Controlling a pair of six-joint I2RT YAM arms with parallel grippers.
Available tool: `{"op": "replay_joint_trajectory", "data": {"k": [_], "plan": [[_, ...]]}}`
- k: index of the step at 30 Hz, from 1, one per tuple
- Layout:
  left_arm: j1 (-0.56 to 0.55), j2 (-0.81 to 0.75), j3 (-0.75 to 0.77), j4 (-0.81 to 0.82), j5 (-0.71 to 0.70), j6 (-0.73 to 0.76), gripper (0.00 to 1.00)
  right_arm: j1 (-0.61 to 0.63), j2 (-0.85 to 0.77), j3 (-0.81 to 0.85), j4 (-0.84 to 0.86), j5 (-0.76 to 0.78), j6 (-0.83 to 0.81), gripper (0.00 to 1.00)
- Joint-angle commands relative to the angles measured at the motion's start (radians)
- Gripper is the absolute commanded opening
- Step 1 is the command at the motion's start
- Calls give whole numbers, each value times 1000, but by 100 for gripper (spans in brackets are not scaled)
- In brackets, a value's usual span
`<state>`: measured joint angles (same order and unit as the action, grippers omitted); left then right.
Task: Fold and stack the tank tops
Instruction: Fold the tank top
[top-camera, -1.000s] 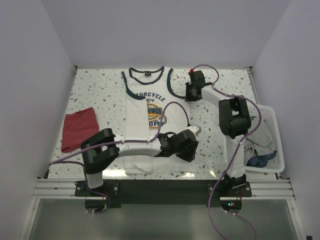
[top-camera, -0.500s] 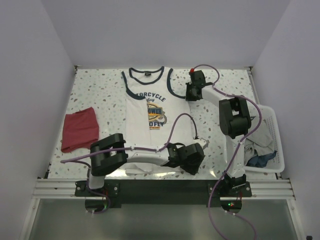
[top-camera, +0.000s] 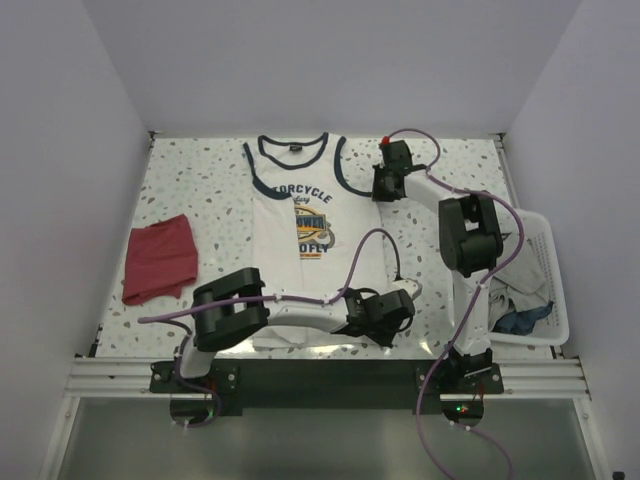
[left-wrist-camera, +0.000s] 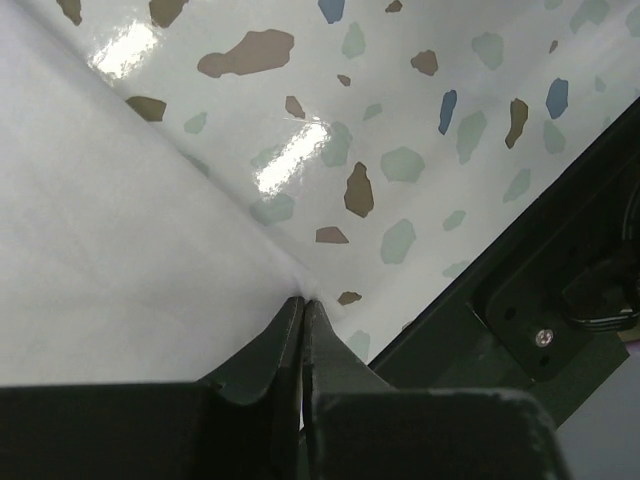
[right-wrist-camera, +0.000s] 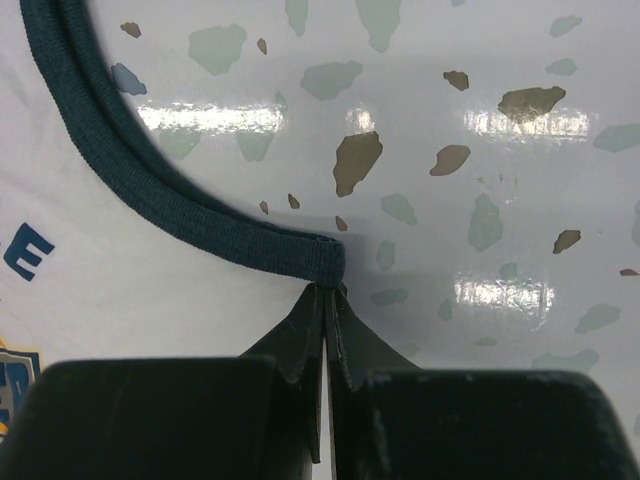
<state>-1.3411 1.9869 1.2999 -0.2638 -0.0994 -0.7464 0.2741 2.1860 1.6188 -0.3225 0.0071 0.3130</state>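
Observation:
The white tank top with navy trim and a chest graphic lies flat in the middle of the table. My left gripper is shut on its near right hem corner. My right gripper is shut on the right armhole's lower end, at the navy trim. The dark red tank top lies folded at the left of the table, away from both grippers.
A white lattice basket with clothes stands at the right edge of the table. The black front rail runs close by the left gripper. Walls close in the table on three sides.
My left gripper has moved right and toward the near edge, to the shirt's near right hem corner. The right arm and both tank tops have stayed put.

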Motion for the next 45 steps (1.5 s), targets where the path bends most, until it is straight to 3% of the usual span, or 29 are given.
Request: {"op": "replay_joint_trajectory", "data": {"k": [1,2,12,21,30,37,45], "plan": [[-15,-17,6,-18,-28,-2,3,-16,3,18,13,7,12,0],[-15,-31,1,-20,-33,-4,0,-24,4,21,-3,13,27,0],[-15,-304,-166,86,12,-31,0,-70,-20,15,-61,99,98,0],[-13,-445,-312,202,67,-103,0,-81,-81,-28,-90,179,107,0],[8,-536,-447,227,29,-171,0,-75,-134,-16,-72,93,127,0],[34,-615,-559,230,-16,-226,0,2,-152,41,-122,125,150,0],[39,-703,-672,179,-69,-278,0,125,-62,220,-199,182,166,0]]}}
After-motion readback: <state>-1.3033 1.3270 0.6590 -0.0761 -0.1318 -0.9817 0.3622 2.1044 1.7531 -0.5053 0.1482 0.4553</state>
